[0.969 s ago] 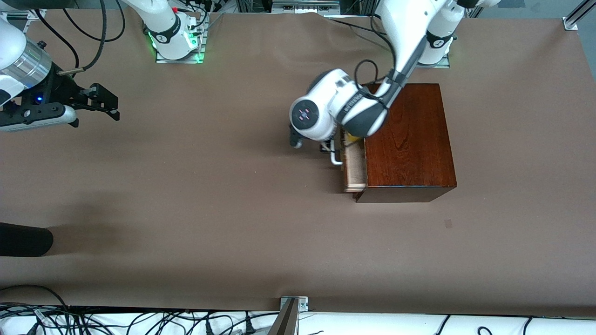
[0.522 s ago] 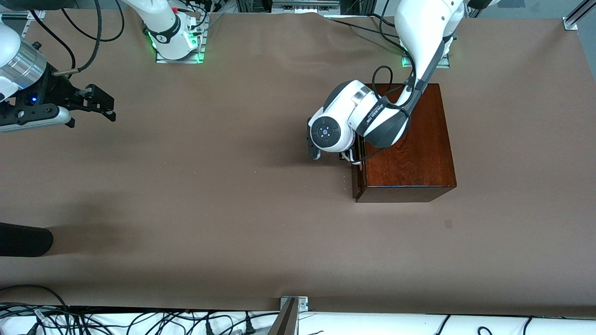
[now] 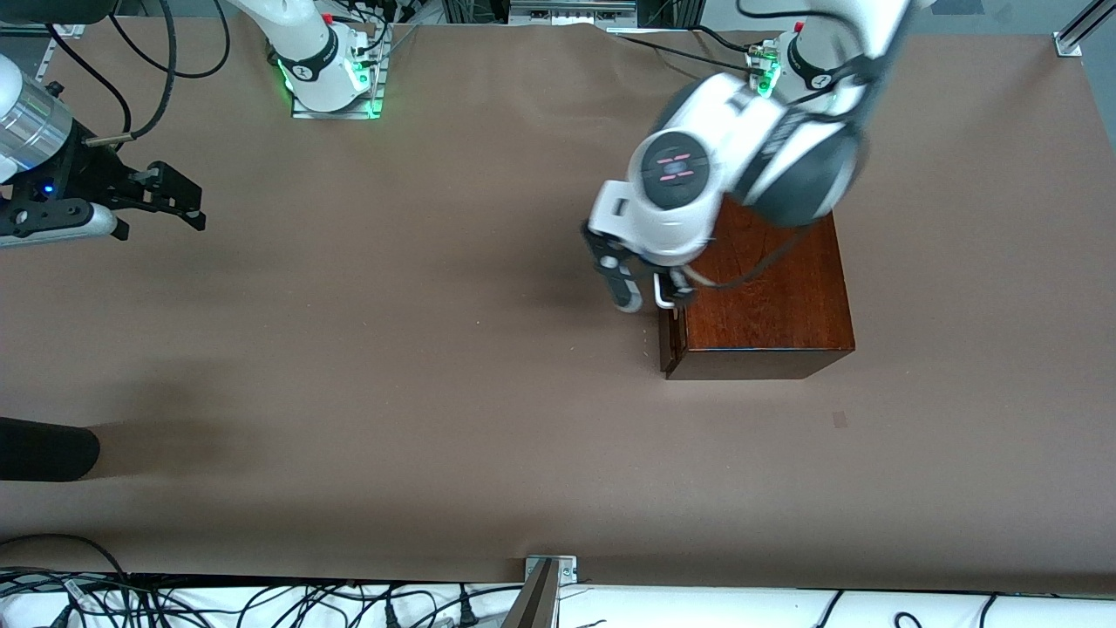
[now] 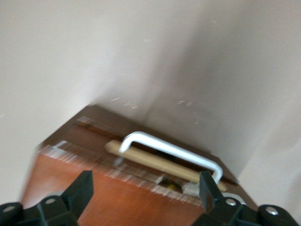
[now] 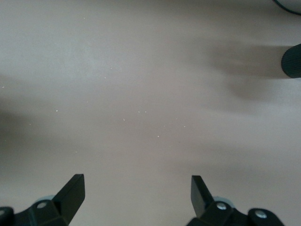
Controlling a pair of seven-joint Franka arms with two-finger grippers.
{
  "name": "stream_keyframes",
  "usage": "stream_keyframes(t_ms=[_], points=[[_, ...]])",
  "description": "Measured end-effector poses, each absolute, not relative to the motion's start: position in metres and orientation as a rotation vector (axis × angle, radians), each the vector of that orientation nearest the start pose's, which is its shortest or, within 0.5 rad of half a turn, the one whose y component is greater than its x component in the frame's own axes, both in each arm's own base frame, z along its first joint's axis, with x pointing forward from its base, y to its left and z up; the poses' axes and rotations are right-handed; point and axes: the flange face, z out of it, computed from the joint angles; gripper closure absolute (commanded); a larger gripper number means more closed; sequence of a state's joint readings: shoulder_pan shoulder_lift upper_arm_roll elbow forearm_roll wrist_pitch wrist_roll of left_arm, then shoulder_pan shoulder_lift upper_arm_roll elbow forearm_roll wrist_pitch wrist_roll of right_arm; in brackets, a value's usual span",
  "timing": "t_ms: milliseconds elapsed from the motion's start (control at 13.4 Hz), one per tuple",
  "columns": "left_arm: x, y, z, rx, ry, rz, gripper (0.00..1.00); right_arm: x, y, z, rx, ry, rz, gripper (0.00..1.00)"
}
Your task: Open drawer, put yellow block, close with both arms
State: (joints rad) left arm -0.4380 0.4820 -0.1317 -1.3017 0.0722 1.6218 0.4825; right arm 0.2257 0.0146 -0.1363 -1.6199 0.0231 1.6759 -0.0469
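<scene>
Front view: dark wooden box [image 3: 767,296] sits toward the left arm's end of the table [image 3: 392,366]. The drawer [image 3: 668,336] is nearly flush with the box. The left gripper [image 3: 641,292] hangs over the white handle [image 3: 664,299]; the arm's wrist blocks the box's 11 o'clock corner. The right gripper [image 3: 179,196] hovers at the right arm's end, waiting. A black rounded object [image 3: 44,449] lies at the table's 8 o'clock edge.

Left wrist view: fingers [image 4: 80,190] spread wide, holding nothing. The handle [image 4: 169,153] lies between them, untouched. A pale slit shows the drawer [image 4: 150,160] slightly ajar. Yellow block not visible.

Right wrist view: fingers [image 5: 70,193] spread wide over bare table [image 5: 141,94], empty. Black object [image 5: 292,60] at 2 o'clock.
</scene>
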Motion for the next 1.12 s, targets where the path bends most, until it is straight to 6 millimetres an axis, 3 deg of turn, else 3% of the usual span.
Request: stream_keyframes(t_ms=[298, 447, 596, 820, 969, 1118], points=[[0.628, -0.203, 0.535, -2.903, 1.146, 0.094, 0.00, 0.566, 0.054, 0.602, -3.112, -0.210, -0.063, 0.00], [0.630, -0.130, 0.557, -3.027, 0.837, 0.064, 0.00, 0.566, 0.054, 0.602, -3.112, -0.209, -0.063, 0.00], [0.619, -0.077, 0.575, -3.094, 0.556, 0.036, 0.00, 0.565, 0.054, 0.602, -3.112, -0.210, -0.062, 0.00], [0.587, -0.037, 0.587, -3.111, 0.322, -0.030, 0.00, 0.566, 0.054, 0.602, -3.112, -0.210, -0.061, 0.00], [0.562, -0.029, 0.593, -3.109, 0.282, -0.033, 0.00, 0.566, 0.054, 0.602, -3.112, -0.209, -0.060, 0.00], [0.550, -0.033, 0.596, -3.122, 0.250, -0.035, 0.00, 0.566, 0.054, 0.602, -3.112, -0.209, -0.060, 0.00]])
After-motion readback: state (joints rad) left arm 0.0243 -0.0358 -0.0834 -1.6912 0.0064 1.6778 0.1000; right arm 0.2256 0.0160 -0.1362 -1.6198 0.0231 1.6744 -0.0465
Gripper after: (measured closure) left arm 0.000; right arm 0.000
